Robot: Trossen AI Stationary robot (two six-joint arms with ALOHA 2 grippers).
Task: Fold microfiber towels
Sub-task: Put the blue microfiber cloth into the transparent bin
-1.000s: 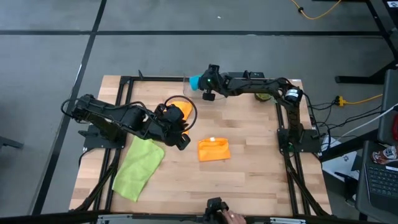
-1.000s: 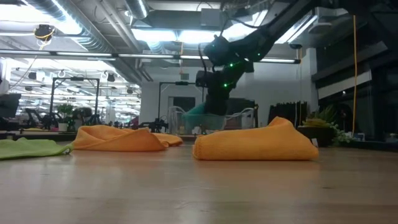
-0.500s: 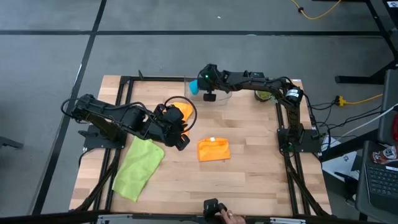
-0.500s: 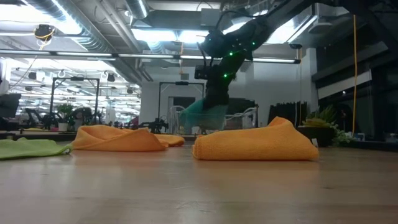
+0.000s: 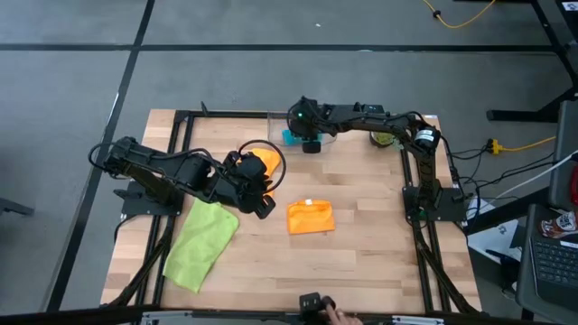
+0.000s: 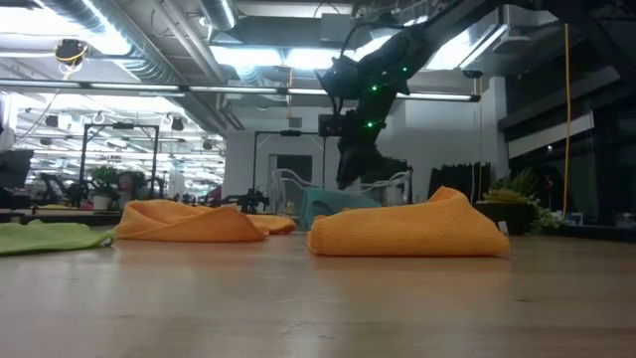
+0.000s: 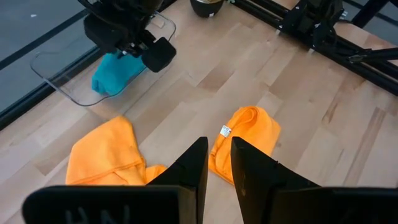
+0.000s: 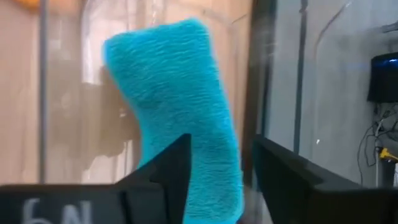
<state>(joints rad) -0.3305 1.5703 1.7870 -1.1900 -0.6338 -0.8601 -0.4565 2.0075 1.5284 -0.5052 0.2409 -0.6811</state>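
Teal towel lay inside clear bin at table's far edge, just ahead of my right gripper; its fingers stood spread, towel between them but not pinched. My left gripper hovered over unfolded orange towel, fingers nearly together, holding nothing. Folded orange towel lay mid-table; green towel near left side.

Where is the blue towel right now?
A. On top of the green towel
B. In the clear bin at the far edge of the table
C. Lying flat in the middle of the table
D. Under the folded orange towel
B: the left wrist view shows the blue towel lying inside the clear bin, with the right pincer just above it; the green towel lies near the table's left side.
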